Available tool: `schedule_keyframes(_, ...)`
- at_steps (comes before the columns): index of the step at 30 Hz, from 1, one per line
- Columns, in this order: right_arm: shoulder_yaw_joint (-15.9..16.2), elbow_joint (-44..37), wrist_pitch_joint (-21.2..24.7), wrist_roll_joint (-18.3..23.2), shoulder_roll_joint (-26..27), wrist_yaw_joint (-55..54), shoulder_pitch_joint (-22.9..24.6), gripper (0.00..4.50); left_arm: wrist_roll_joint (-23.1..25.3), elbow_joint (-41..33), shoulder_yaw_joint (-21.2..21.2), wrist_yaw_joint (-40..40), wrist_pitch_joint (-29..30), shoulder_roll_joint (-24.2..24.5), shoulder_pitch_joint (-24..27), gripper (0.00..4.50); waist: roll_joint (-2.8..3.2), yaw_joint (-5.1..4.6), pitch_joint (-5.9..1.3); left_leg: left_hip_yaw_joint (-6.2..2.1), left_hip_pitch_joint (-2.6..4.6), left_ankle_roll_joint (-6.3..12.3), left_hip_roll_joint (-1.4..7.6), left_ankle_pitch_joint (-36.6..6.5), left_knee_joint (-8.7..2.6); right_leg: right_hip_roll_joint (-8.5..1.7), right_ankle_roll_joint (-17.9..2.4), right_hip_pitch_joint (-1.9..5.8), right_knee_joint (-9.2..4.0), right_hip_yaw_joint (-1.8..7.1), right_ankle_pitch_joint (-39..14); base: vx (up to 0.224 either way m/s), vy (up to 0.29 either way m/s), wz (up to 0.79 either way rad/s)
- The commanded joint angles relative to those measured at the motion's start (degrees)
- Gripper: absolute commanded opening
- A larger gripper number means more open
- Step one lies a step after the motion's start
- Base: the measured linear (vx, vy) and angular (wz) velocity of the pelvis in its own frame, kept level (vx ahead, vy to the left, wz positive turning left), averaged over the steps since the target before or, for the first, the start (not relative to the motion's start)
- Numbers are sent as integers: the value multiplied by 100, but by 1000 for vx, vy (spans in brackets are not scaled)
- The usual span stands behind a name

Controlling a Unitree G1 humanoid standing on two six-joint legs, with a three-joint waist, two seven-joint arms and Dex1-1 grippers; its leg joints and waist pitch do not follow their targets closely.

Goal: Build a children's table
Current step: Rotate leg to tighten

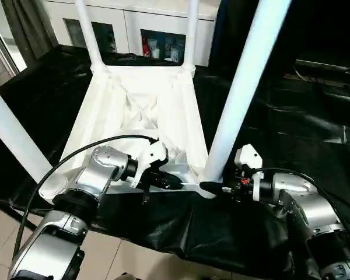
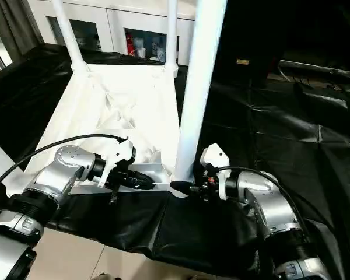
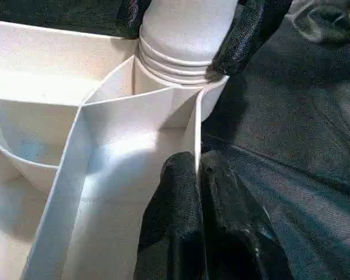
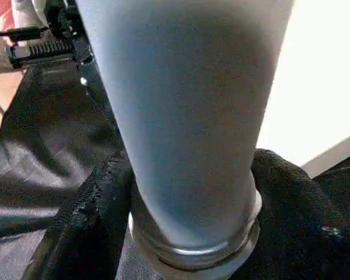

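Nearest us, our left claw (image 1: 174,182) is pressed together on the raised rim of the upturned table top (image 1: 141,111), pinching that thin wall just beside the near right corner socket (image 3: 181,99), which we judge keeps the top from sliding or twisting. Just beyond, our right claw (image 1: 213,188) has its fingers (image 3: 245,35) around the base of the near right leg (image 1: 245,87), one on each side, touching it where its ringed end sits in the socket; a firm pinch we cannot confirm.

The top lies ribs up on the black-draped bench (image 1: 291,128), its near edge close to the bench's front drop. Three more legs (image 1: 88,32) stand in the other corners. Open cloth lies to the right; the cabinet (image 1: 128,26) stands well behind.
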Motion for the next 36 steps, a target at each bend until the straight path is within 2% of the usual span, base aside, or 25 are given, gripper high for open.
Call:
schedule_keyframes(1,28,-31,66,82,204,-318,78,270,14,116,43,381,7,-126,33,0,-12,16,-276,-46,47,291,134,-1433,-360,-244,-1271,259,-345,177,-1339,0,0,0)
schedule_keyframes(2,6,-17,73,54,260,-459,108,269,35,133,49,468,-15,-158,29,0,-20,-5,-270,-47,47,245,129,-1522,-366,-244,-1237,248,-367,179,-1444,0,0,0)
schedule_keyframes(4,-144,156,29,-154,643,-1391,202,269,117,207,61,923,13,-397,24,0,18,-41,-256,-51,59,135,120,-1697,-385,-242,-1160,228,-406,184,-1660,0,0,0)
schedule_keyframes(5,-210,244,11,-283,864,-1918,258,269,201,276,53,1272,34,-562,4,0,8,-72,-243,-70,70,40,109,-1867,-403,-246,-1069,220,-437,171,-1989,0,0,0)
schedule_keyframes(7,-243,277,38,-352,1007,-2234,291,269,239,311,28,1424,42,-682,-9,0,-5,-130,-243,-93,72,-15,94,-2028,-415,-240,-892,219,-483,160,-2413,0,0,0)
schedule_keyframes(8,-324,316,88,-470,1304,-2835,339,269,311,389,-8,1761,73,-922,-43,0,20,-146,-228,-91,107,-29,94,-2182,-412,-237,-819,169,-527,168,-2611,0,0,0)
schedule_keyframes(9,-361,314,150,-529,1513,-3194,376,268,347,436,-22,2023,116,-1119,-67,0,-11,-178,-229,-98,96,-41,80,-2240,-411,-226,-730,170,-536,163,-2774,0,0,0)
schedule_keyframes(12,-308,299,212,-729,1870,-3798,410,267,371,460,-51,2473,200,-1520,-94,0,-9,-187,-217,-116,123,-21,74,-2351,-419,-231,-556,141,-594,152,-3122,0,0,0)
schedule_keyframes(15,-84,283,73,-938,2044,-3946,387,267,376,426,-90,2647,248,-1785,-84,0,-16,-190,-213,-121,126,32,53,-2433,-412,-219,-425,108,-627,160,-3316,0,0,0)
schedule_keyframes(17,-12,284,-118,-944,2021,-3847,332,267,385,370,-87,2612,232,-1773,-42,0,-78,-184,-217,-120,104,113,51,-2379,-413,-221,-350,103,-632,176,-3382,0,0,0)
schedule_keyframes(18,-31,286,-163,-910,2030,-3809,312,267,395,351,-76,2602,221,-1749,-21,0,-91,-180,-227,-123,102,133,57,-2349,-414,-228,-354,108,-625,181,-3346,0,0,0)
schedule_keyframes(19,-59,288,-177,-878,2043,-3794,302,323,403,343,-67,2601,214,-1732,-9,0,-65,-181,-218,-127,74,149,61,-2309,-430,-228,-371,118,-615,187,-3264,0,0,0)
schedule_keyframes(21,-127,270,-215,-750,1905,-3487,207,343,411,268,-31,2442,165,-1528,73,0,-126,-177,-233,-123,73,178,66,-2276,-427,-229,-383,122,-599,191,-3198,0,0,0)
schedule_keyframes(22,-129,269,-218,-746,1892,-3469,199,343,410,263,-28,2428,162,-1514,78,0,-110,-168,-221,-121,73,197,71,-2292,-432,-230,-411,113,-597,198,-3186,0,0,0)
schedule_keyframes(23,-120,262,-241,-737,1733,-3293,124,373,397,203,-19,2272,154,-1375,123,0,-138,-170,-229,-122,54,218,72,-2243,-429,-238,-407,135,-588,202,-3156,0,0,0)
schedule_keyframes(26,-73,250,-219,-716,1590,-3043,76,382,379,153,-21,2144,118,-1269,154,0,-141,-156,-239,-105,25,271,78,-2004,-425,-240,-474,152,-556,220,-2857,0,0,0)
schedule_keyframes(30,-49,239,-279,-485,781,-1673,-109,382,279,-4,33,1592,71,-808,225,0,-175,-128,-249,-91,9,375,85,-1882,-405,-242,-566,182,-536,217,-2697,0,0,0)
schedule_keyframes(33,-61,254,-273,-383,493,-1113,-183,382,214,-127,44,1256,53,-603,289,0,-138,-98,-260,-66,26,410,115,-1673,-388,-248,-802,171,-483,235,-2211,0,0,0)
schedule_keyframes(34,-61,254,-273,-383,493,-1113,-183,382,214,-127,44,1256,53,-603,289,0,-145,-96,-263,-66,25,401,119,-1645,-388,-245,-860,184,-465,230,-2097,0,0,0)
schedule_keyframes(35,-53,213,-205,-281,254,-616,-234,382,87,-356,22,812,109,-398,397,0,-143,-86,-276,-67,20,407,122,-1541,-386,-236,-992,213,-410,221,-1788,0,0,0)
schedule_keyframes(36,-51,206,-190,-262,219,-540,-242,382,67,-393,17,742,129,-365,413,0,-149,-84,-280,-61,28,421,127,-1496,-380,-235,-1045,219,-398,225,-1676,0,0,0)
